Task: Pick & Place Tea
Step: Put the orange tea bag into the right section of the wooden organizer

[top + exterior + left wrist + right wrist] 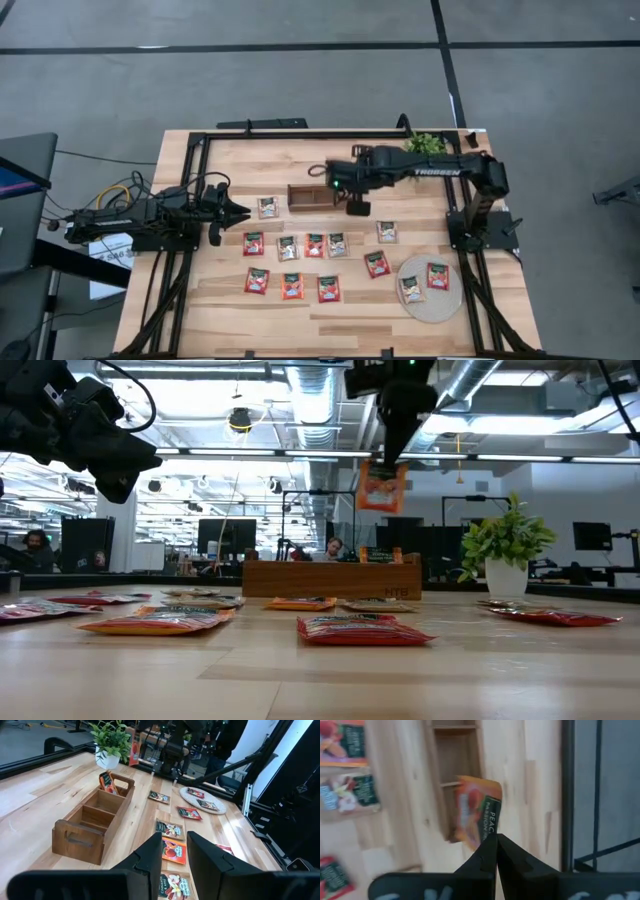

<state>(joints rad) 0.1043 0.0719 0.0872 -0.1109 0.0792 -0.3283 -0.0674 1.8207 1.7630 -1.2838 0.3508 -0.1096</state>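
table [220, 310]: light wood, tea sachets [300, 265] lying all over the middle, two more on the round mat [420, 306] | wooden box [312, 196]: one sachet already standing inside | right gripper [495, 851]: pinching an orange sachet [477, 815] up over the box | left gripper [174, 851]: parked at the left edge, fingers a bit apart, nothing in them

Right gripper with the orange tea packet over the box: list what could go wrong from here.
1. The right gripper pinches the orange packet only at one corner, so it hangs crooked and may slip out early.
2. The wooden box has narrow compartments; a tilted packet could catch on a wall or land on the table.
3. One compartment already holds a packet, leaving less room there.
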